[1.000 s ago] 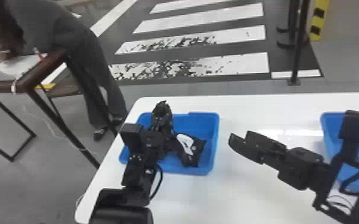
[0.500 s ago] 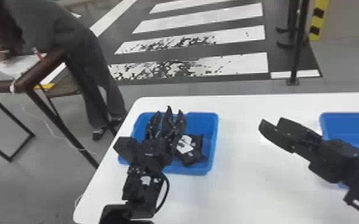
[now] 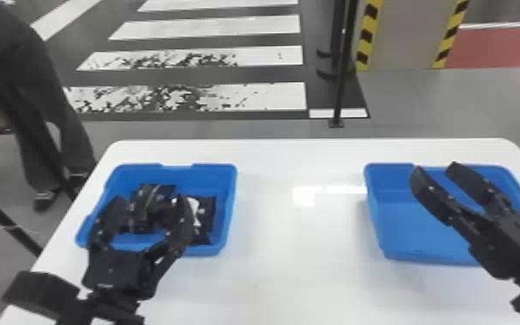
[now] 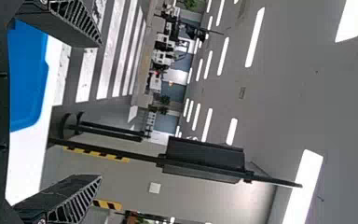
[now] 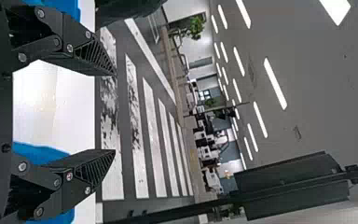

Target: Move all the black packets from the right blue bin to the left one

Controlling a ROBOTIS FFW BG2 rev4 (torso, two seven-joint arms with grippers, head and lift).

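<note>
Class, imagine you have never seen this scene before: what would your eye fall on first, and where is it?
Two bright blue bins on the white table stand out: the left bin, with black packets inside, and the right bin. Next come the dark grippers, both open: the left gripper over the left bin, the right gripper over the right one. Beyond the table, white crossing stripes mark the floor.
</note>
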